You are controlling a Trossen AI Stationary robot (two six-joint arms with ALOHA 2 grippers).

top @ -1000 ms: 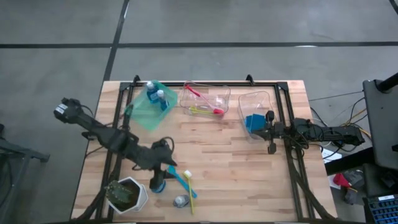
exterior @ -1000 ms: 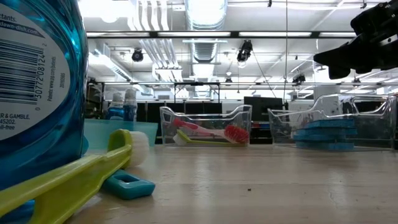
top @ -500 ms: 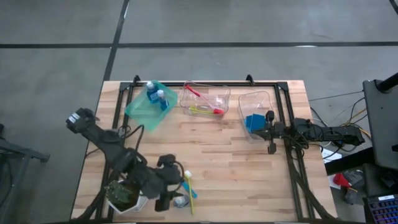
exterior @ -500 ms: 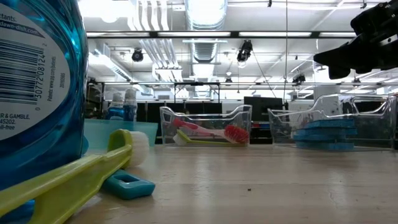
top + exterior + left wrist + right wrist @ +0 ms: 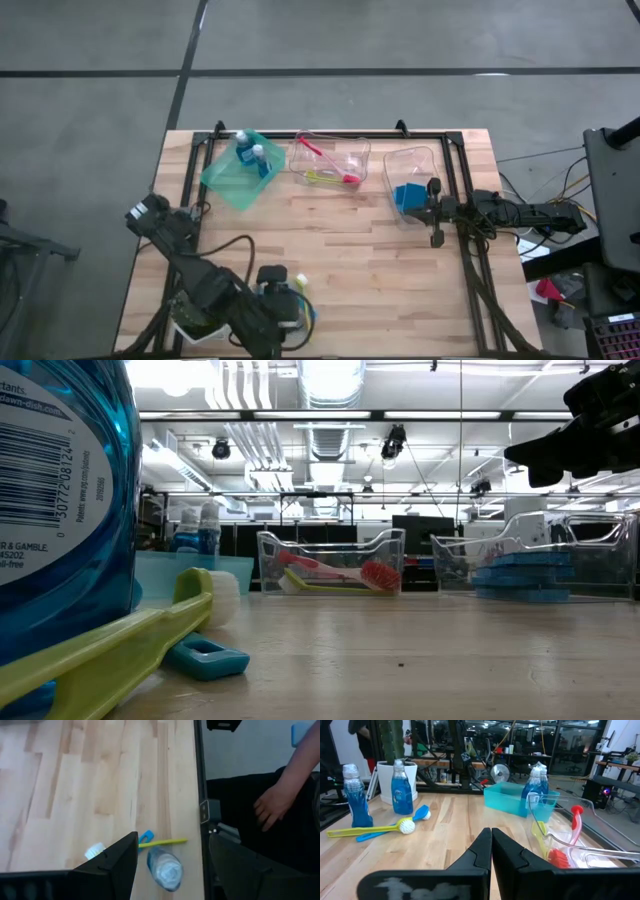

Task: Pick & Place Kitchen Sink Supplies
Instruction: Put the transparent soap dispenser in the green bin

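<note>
My left gripper (image 5: 172, 845) is open and hangs over the table's near edge (image 5: 285, 312), pointing down. A clear bottle of blue liquid (image 5: 165, 872) stands below, between the two fingers, and nothing touches it. A yellow-green brush (image 5: 161, 841) and a teal brush (image 5: 146, 836) lie crossed beside it on the wood. The low view shows that bottle (image 5: 60, 490) and the brushes (image 5: 110, 650) up close. The right wrist view shows two standing bottles (image 5: 352, 795) (image 5: 400, 787). My right gripper (image 5: 491, 845) is shut and waits by the sponge bin (image 5: 428, 208).
A green bin (image 5: 240, 168) at the far left holds two bottles. A clear bin (image 5: 330, 162) holds pink and yellow-green brushes, and another clear bin (image 5: 410, 180) holds blue sponges. A white pot with a plant (image 5: 195, 312) stands by the left arm. A person's hand (image 5: 270, 805) shows beyond the near edge.
My left arm has swung toward the table's near edge and a little to the right, from over the middle-left of the table to above the bottle and brushes at the edge. The right arm has kept still.
</note>
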